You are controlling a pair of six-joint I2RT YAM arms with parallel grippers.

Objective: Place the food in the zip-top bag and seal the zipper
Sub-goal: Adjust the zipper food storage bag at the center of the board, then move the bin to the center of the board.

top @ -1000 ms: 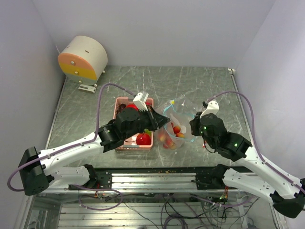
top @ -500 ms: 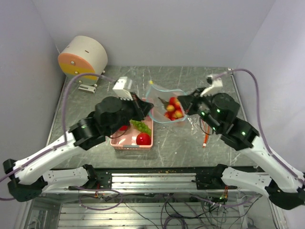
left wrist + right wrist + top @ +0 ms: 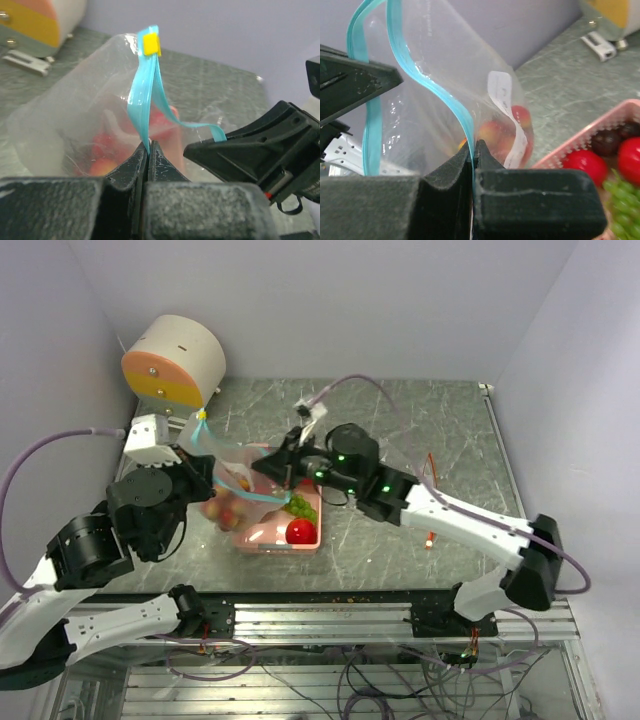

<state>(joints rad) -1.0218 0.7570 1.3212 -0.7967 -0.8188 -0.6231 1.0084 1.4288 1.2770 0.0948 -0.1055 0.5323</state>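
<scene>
Both my left tool (image 3: 148, 151) and right tool (image 3: 474, 147) are clamped shut on the zipper strip (image 3: 140, 102), likely the stiffest hold on this limp, slippery zip-top bag (image 3: 60, 115) of light food (image 3: 102, 145).

The zip-top bag (image 3: 222, 472), clear with a blue zipper strip (image 3: 142, 107) and a yellow slider (image 3: 150, 44), is held raised above the table. Its strip is pinched by the left gripper (image 3: 148, 147) and the right gripper (image 3: 474, 147). The mouth is unsealed, the strip halves parted. Small red and orange foods (image 3: 232, 510) are seen through the film at its bottom. A green grape bunch (image 3: 300, 506), a red ball (image 3: 300, 531) and a dark ball (image 3: 606, 142) lie outside the bag, in the pink tray (image 3: 262, 540).
</scene>
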